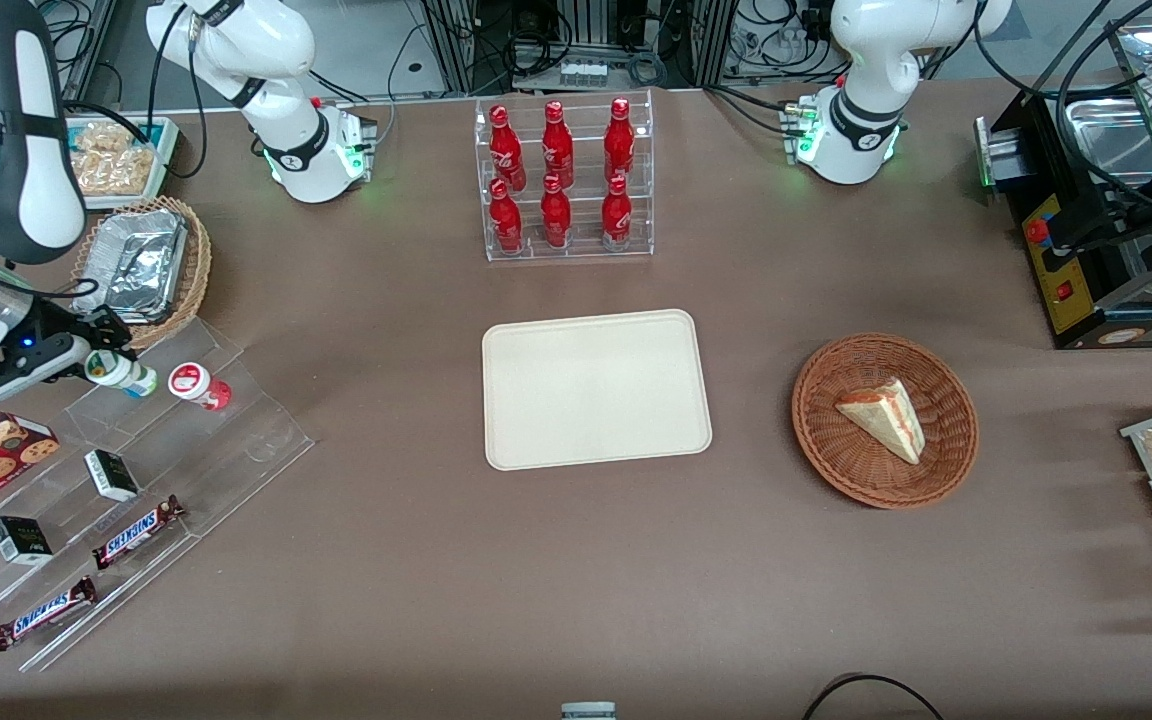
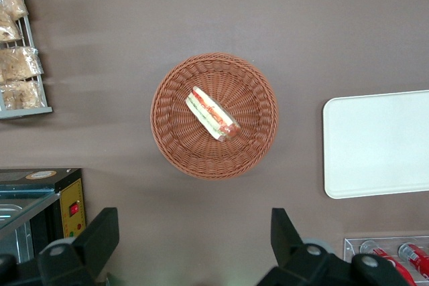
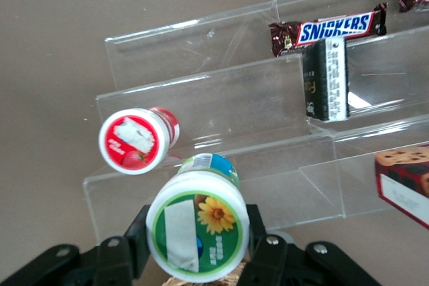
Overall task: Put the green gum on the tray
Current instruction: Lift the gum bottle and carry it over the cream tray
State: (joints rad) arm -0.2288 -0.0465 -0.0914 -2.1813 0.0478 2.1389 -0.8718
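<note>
The gripper [image 1: 101, 352] pinches the green gum [image 1: 120, 372] between its fingers [image 3: 131, 240] above the clear stepped shelf [image 1: 151, 470], beside the red-lidded bottle [image 1: 198, 385]. The gum's long axis tilts, lid toward the wrist camera, its base hidden. The tray [image 1: 596, 388] lies well apart at mid-counter.

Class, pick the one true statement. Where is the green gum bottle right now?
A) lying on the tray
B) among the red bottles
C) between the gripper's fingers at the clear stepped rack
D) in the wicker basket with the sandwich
C: the gripper is shut on the green gum at the clear stepped rack; the tray is bare.
</note>
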